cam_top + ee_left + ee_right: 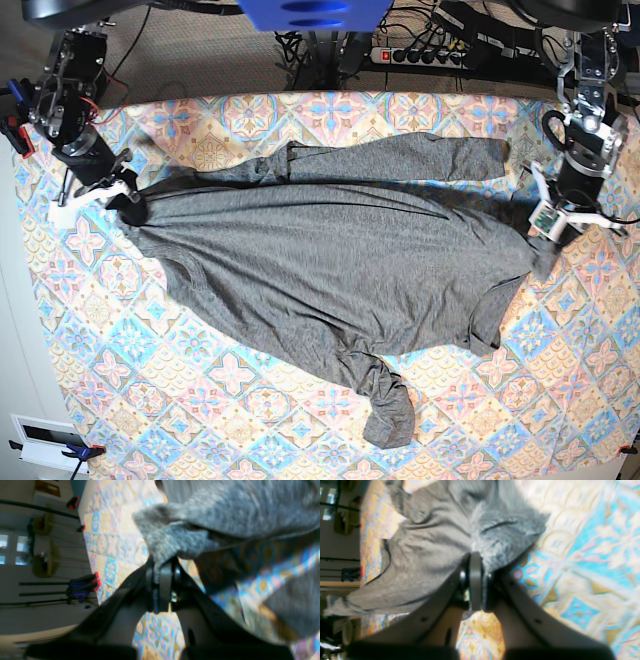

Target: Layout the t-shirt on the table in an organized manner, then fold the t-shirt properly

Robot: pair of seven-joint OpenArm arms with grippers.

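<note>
The dark-grey t-shirt [320, 250] lies stretched across the patterned table [230, 400], pulled between my two grippers. My right gripper [125, 205], at the left of the base view, is shut on the shirt's left end [500, 530]. My left gripper [540, 248], at the right of the base view, is shut on the shirt's right end [170, 540]. Both wrist views show fabric pinched between closed fingers, the right gripper [475, 558] and the left gripper [162, 566]. One sleeve [450, 155] runs along the far side. The other sleeve [385, 405] lies bunched toward the near edge.
A power strip [425, 55] and cables lie on the floor beyond the table's far edge. Blue and red clamps [83, 587] grip the table edge. A clamp sits at the near left corner. The arms reach in from the far side.
</note>
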